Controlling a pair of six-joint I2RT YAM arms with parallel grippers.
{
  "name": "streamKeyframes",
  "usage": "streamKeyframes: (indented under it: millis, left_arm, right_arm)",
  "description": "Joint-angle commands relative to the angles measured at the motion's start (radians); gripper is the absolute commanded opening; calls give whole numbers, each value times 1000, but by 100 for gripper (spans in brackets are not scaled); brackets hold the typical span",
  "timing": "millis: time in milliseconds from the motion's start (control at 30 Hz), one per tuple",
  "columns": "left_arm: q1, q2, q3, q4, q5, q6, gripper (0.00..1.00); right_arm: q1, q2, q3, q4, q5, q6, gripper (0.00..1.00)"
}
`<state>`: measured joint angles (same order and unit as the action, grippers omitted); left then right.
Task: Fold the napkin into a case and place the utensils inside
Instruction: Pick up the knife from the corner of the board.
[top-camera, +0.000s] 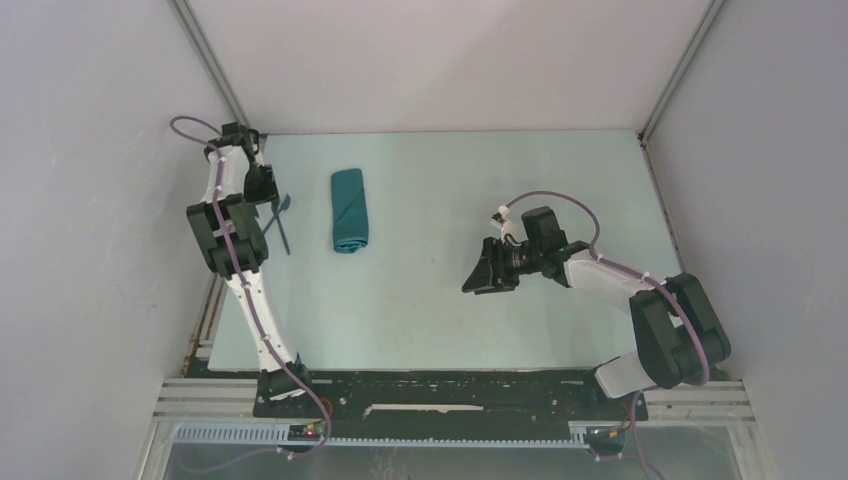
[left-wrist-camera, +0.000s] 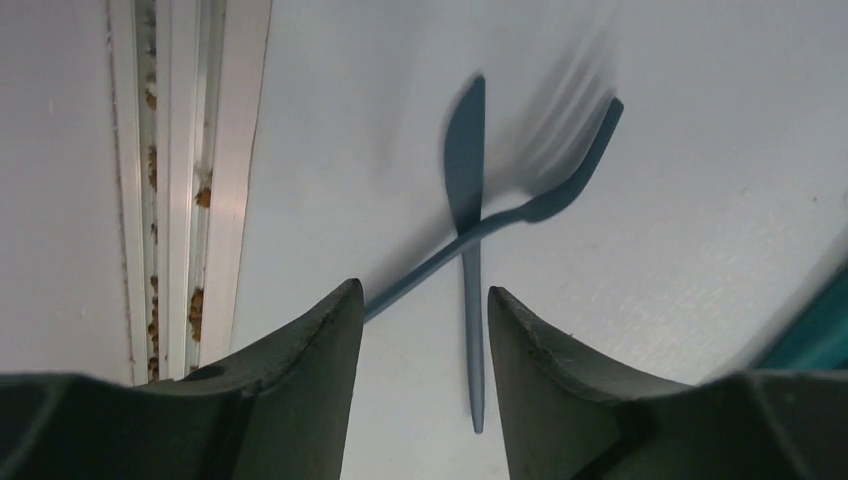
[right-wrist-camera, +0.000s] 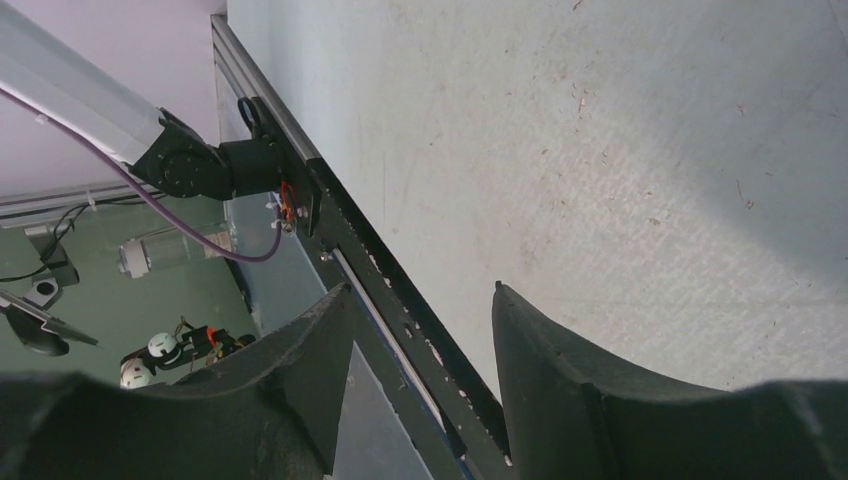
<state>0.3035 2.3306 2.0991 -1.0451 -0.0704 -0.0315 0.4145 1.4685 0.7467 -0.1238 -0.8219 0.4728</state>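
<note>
The teal napkin lies folded as a narrow oblong case (top-camera: 350, 211) at the back left of the table; a corner of it shows in the left wrist view (left-wrist-camera: 815, 335). A blue knife (left-wrist-camera: 466, 190) and a blue fork (left-wrist-camera: 560, 190) lie crossed on the table left of the case, seen small in the top view (top-camera: 281, 222). My left gripper (left-wrist-camera: 425, 300) is open and empty, hovering over the utensils' handle ends. My right gripper (top-camera: 478, 279) is open and empty at mid table, far from the case; its fingers (right-wrist-camera: 545, 350) frame the table's near edge.
A metal rail (left-wrist-camera: 190, 180) runs along the table's left edge, close to the utensils. The black base bar (right-wrist-camera: 400, 290) with the left arm's base lies along the near edge. Enclosure walls stand at the left, right and back.
</note>
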Motion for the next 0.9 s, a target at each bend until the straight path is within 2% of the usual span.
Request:
streamKeyframes:
  millis: [0,67,300,333,367,600,867]
  left_arm:
    - [1,65,87,-55,41,26,54]
    - [1,88,116,-69,60,18,49]
    - [2,110,160,-119,63,-8,56]
    - [3,116,172,-136,63,-14,47]
    - [2,117,176,-145,63,-26,41]
    - [0,119,170,-187,63,-49,49]
    - [1,156,213,-263,147,-76,49]
  right_arm:
    - [-6,-2,4,-7,-18,-23,60]
    - [-6,0,6,-5,-20,-21,60]
    - [-8,-4,9,-8,-22,-18,60]
    - [-8,-3,9,-6,-21,-17,60]
    - [-8,-4,9,-4,-23,-15,60]
    - [-9,-18,9,-6,-23,-10,59]
    - [-11,-34,8,-17,-21,-11,59]
